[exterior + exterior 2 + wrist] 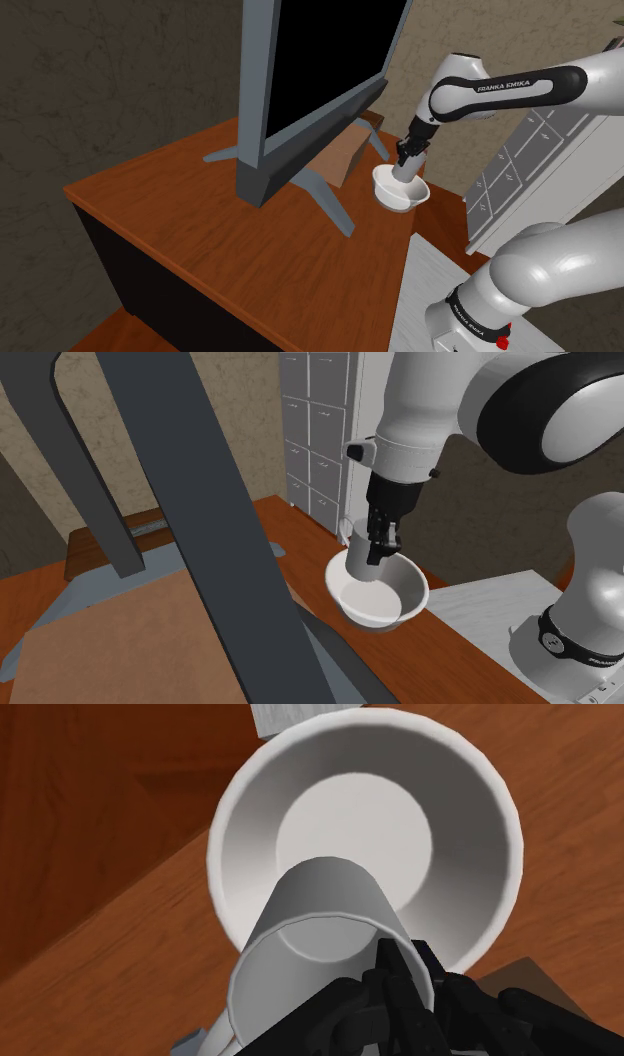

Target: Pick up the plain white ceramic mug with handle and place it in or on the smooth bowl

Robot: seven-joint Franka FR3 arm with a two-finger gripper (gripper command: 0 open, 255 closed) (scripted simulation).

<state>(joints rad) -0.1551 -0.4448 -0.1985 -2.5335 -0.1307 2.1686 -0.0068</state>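
Pincer (379,550) clasps plain cylindrical mug (358,568) (by rim, apparently) inside smooth round bowl (411,592).

One mug (404,173), one bowl (415,198), one monitor (320,60) and one wooden desk (200,225).

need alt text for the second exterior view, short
The black gripper clasps a white mug at its rim, tilted, with its lower end inside a white bowl on a brown table. A grey monitor stand crosses the foreground at the view's left, and a white cabinet stands behind.
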